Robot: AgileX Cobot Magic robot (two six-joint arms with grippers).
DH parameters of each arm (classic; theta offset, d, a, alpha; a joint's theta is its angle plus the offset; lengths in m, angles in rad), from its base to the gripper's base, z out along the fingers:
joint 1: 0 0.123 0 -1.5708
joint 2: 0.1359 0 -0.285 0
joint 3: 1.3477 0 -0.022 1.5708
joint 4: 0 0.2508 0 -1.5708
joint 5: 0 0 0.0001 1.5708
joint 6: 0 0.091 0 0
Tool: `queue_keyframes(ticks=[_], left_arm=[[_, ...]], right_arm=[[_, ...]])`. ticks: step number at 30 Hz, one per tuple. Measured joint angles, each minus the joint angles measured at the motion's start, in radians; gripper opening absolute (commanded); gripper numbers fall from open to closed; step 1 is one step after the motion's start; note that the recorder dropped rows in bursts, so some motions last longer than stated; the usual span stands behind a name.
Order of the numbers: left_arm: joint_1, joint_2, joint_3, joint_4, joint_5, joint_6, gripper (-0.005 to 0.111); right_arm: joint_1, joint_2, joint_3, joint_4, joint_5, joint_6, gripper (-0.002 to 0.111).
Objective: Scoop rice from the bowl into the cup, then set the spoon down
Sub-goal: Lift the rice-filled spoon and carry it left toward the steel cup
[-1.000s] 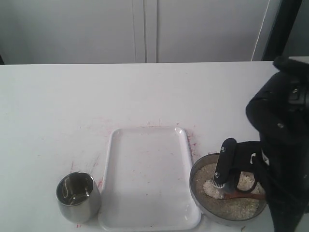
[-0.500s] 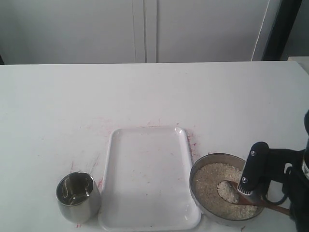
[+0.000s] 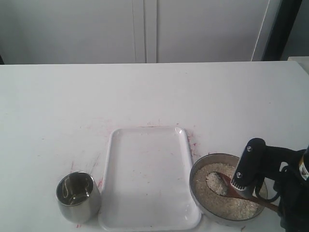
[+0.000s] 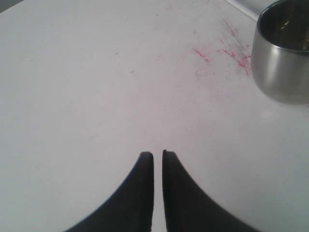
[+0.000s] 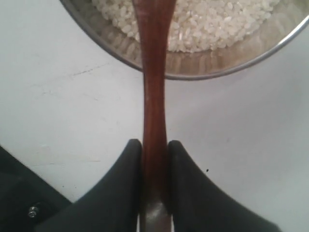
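Note:
The grey metal bowl (image 3: 192, 186) sits at the front right of the table with off-white rice (image 3: 231, 205) in it. My right gripper (image 3: 241, 186) is shut on the handle of the reddish-brown wooden spoon (image 3: 251, 195). The spoon's oval end lies over the rice, heaped with grains. In the right wrist view the spoon (image 5: 153, 96) runs from my right gripper (image 5: 154, 145) over the bowl's rim (image 5: 212, 73) onto the rice (image 5: 207, 24). The steel cup (image 3: 77, 195) stands at the front left. My left gripper (image 4: 158, 153) is shut and holds nothing, above bare table near the cup (image 4: 285, 53).
A flat white rectangular tray (image 3: 149, 179) lies between the cup and the bowl. Reddish smudges mark the white table (image 3: 145, 92) around the tray. The right arm's dark body fills the front right corner. White cabinet doors stand behind the table.
My right gripper pulled back to the right from the bowl's middle, dragging the spoon through the rice. It has now come slightly left again, and the spoon's end is heaped with grains.

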Motion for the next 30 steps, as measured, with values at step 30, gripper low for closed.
queue_keyframes(ticks=[30], left_arm=[[0.0, 0.0, 0.0, 0.0, 0.0, 0.0, 0.014]], right_arm=[[0.273, 0.239, -0.484, 0.013, 0.181, 0.085, 0.0]])
